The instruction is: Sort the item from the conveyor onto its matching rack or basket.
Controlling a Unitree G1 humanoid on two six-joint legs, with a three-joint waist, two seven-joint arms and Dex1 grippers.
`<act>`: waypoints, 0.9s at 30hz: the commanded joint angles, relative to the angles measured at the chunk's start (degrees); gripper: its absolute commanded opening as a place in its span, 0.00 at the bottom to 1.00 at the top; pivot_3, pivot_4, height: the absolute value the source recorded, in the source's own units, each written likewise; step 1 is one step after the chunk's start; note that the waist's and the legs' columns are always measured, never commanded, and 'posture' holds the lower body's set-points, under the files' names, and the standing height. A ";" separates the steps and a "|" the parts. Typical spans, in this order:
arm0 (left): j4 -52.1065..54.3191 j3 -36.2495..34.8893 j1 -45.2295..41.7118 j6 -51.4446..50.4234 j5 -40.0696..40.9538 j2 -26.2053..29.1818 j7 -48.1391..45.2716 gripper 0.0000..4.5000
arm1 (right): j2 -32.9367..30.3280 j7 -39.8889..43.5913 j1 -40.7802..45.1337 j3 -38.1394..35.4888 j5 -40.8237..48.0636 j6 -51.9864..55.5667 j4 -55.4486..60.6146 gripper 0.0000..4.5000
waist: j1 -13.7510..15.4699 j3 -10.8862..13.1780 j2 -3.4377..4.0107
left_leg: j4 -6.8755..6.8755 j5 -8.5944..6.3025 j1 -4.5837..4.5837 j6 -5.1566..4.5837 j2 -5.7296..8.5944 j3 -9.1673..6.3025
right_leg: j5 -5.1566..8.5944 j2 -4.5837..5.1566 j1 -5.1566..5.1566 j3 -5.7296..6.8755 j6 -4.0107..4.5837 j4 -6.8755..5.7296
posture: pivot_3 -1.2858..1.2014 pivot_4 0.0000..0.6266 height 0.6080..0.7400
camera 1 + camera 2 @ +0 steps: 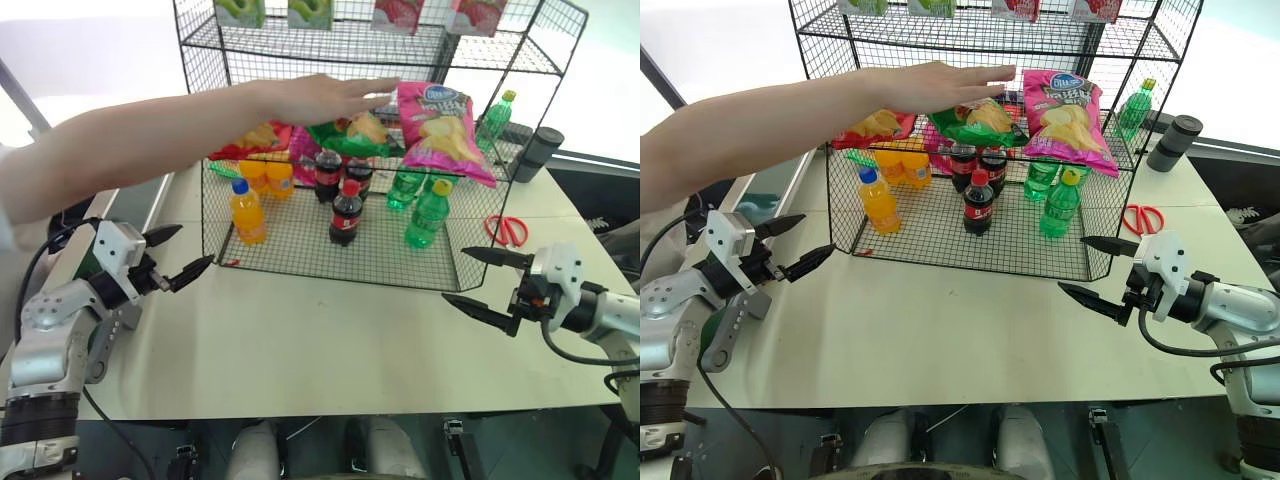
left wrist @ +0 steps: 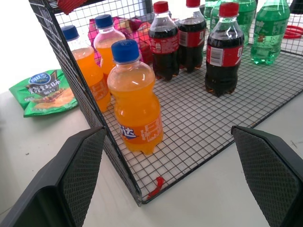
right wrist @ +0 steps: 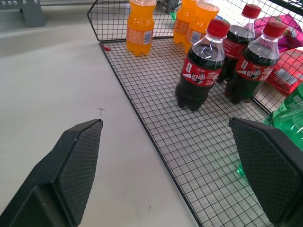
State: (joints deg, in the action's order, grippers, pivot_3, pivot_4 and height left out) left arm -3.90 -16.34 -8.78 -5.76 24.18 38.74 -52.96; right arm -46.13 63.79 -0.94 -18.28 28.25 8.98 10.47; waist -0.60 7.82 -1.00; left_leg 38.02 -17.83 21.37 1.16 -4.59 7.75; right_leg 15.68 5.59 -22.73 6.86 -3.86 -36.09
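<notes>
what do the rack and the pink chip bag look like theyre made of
Rack: thin black wire welded in a fine grid, probably coated metal; you see through it. Pink chip bag: glossy plastic film, likely foil-lined; it is creased and catches the light.

- Pale cream tabletop (image 1: 330,340), matte, evenly lit, with a few small dark scuffs.
- Red-handled scissors (image 1: 508,229) lying flat on it toward the right side.
- Dark cylindrical cup (image 1: 537,153) standing upright near the far right corner.
- Bright, washed-out white backdrop beyond the far edge.
- Dark floor below the near edge.
- Grey metal fixture (image 3: 28,9) at the far end of the surface.
</notes>
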 commanded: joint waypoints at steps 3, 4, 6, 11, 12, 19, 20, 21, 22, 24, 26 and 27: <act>0.22 1.40 -1.79 1.41 -0.41 -0.35 -0.55 1.00 | -0.64 0.25 0.94 -0.39 -0.27 -1.36 -0.10 0.99 | 0.00 0.00 0.00 | 0.00 0.00 0.00 0.01 0.00 0.00 | 0.00 0.00 0.00 0.00 0.00 0.00 | 0.52 0.24 0.90; -0.04 1.50 -1.95 1.58 -0.46 -0.37 -0.55 1.00 | -0.69 0.31 0.92 -0.38 -0.38 -1.43 -0.03 0.99 | 0.01 0.00 0.00 | 0.00 0.01 0.00 0.01 0.01 0.00 | 0.00 0.00 0.00 0.00 0.00 0.00 | 0.52 0.24 0.90; -0.59 1.64 -2.07 2.12 -0.64 -0.23 -0.82 1.00 | -0.75 0.34 1.08 -0.44 -0.32 -1.26 -0.17 0.99 | 0.01 0.00 0.00 | 0.00 0.01 0.00 0.01 0.01 0.00 | 0.00 -0.01 0.00 0.00 0.00 0.00 | 0.52 0.24 0.90; -1.43 1.26 -2.39 2.01 -0.45 0.91 -1.96 1.00 | -0.81 0.49 1.54 -0.20 -0.85 -1.68 -1.07 0.99 | -0.05 0.00 0.00 | 0.00 0.02 -0.01 0.04 0.01 0.00 | 0.00 -0.02 0.00 0.00 0.00 -0.02 | 0.52 0.24 0.90; -1.36 1.31 -2.26 2.00 -0.50 0.97 -2.05 1.00 | -0.75 0.53 1.46 -0.12 -0.92 -1.68 -1.08 0.99 | -0.03 0.00 0.00 | 0.00 0.02 -0.01 0.04 0.01 0.00 | 0.00 -0.02 0.00 0.01 0.00 -0.02 | 0.52 0.24 0.90; 0.98 1.31 0.38 1.59 -0.20 0.32 -1.60 1.00 | -0.23 0.23 -0.40 -0.12 -0.88 -1.21 0.44 0.99 | 0.00 0.00 0.00 | 0.00 0.02 0.00 0.04 0.00 0.00 | 0.00 -0.01 0.00 0.00 0.00 -0.02 | 0.52 0.24 0.90; 1.08 1.45 0.70 1.67 -0.30 0.29 -1.64 1.00 | -0.27 0.17 -0.66 -0.21 -0.80 -1.16 0.68 0.99 | -0.01 0.00 0.00 | 0.00 0.02 -0.01 0.04 0.00 0.00 | 0.00 -0.01 0.01 0.00 0.00 -0.02 | 0.52 0.24 0.90; 0.98 1.69 0.93 2.05 -0.58 0.26 -1.79 1.00 | -0.29 0.12 -1.01 -0.32 -0.72 -1.14 0.93 0.99 | -0.01 0.00 0.00 | 0.00 0.02 -0.01 0.04 0.00 0.00 | 0.00 -0.01 0.01 0.00 0.00 -0.02 | 0.52 0.24 0.90; 0.94 1.96 0.99 2.20 -0.81 0.23 -1.83 1.00 | -0.36 0.17 -1.41 -0.42 -0.68 -1.15 1.06 0.99 | -0.01 0.00 0.00 | 0.01 0.02 -0.01 0.04 0.00 0.00 | 0.00 -0.01 0.01 0.00 0.00 -0.02 | 0.52 0.24 0.90; 0.87 2.40 0.63 1.99 -0.93 0.08 -1.82 1.00 | -0.57 0.46 -2.34 -0.38 -1.12 -1.71 1.25 0.99 | 0.00 0.00 -0.01 | 0.01 0.02 -0.01 0.04 0.00 -0.02 | 0.00 -0.01 0.01 0.00 0.00 -0.02 | 0.52 0.24 0.90; 0.73 2.76 -0.05 1.92 -1.12 -0.13 -1.79 1.00 | -0.57 0.33 -2.63 -0.53 -0.82 -1.48 1.43 0.99 | 0.02 0.00 -0.01 | 0.01 0.02 -0.01 0.03 0.00 -0.01 | 0.00 -0.01 0.01 0.00 0.00 -0.02 | 0.52 0.24 0.90; 0.72 2.95 -0.35 1.70 -0.99 -0.26 -1.85 1.00 | -0.65 0.37 -2.64 -0.53 -0.76 -1.50 1.41 0.99 | 0.01 0.00 -0.01 | 0.01 0.02 -0.01 0.03 0.00 -0.01 | 0.00 -0.01 0.01 0.00 0.00 -0.02 | 0.52 0.24 0.90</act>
State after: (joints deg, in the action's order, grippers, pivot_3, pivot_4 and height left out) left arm -4.68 -13.59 -7.78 -4.56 23.10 38.39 -54.74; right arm -46.14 64.15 -3.86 -17.91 27.19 8.15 9.97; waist -0.59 7.82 -1.00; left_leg 38.03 -17.81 21.36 1.20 -4.58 7.75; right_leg 15.68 5.58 -22.72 6.85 -3.86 -36.11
